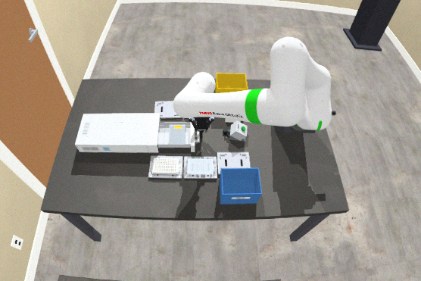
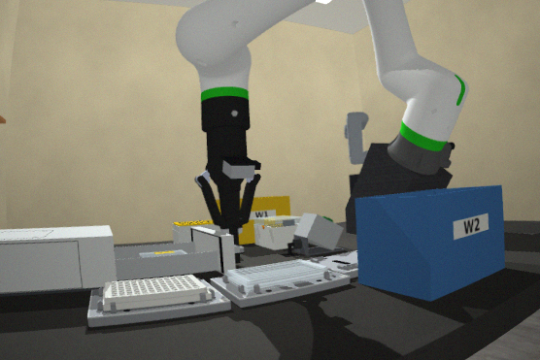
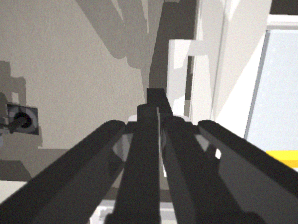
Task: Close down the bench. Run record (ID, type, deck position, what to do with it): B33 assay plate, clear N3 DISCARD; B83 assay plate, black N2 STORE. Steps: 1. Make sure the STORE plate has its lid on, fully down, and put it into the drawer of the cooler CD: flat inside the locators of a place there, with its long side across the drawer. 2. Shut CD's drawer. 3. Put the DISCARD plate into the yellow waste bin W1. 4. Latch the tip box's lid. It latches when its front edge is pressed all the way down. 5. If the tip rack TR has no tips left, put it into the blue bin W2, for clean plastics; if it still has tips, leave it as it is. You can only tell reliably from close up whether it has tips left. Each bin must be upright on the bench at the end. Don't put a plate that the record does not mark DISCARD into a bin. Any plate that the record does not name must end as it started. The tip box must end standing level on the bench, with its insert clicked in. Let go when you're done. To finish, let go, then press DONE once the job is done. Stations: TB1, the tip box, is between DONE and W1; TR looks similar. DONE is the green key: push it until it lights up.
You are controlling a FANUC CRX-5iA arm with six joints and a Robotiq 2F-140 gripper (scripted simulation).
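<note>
Hanging with its fingers pressed together on nothing, the gripper (image 2: 232,232) stands just outside the front panel (image 2: 212,247) of the cooler's open drawer (image 1: 176,135). The cooler (image 1: 117,132) lies beyond that panel, so shutting it probably means a straight push along the drawer's travel, toward the cooler.
</note>
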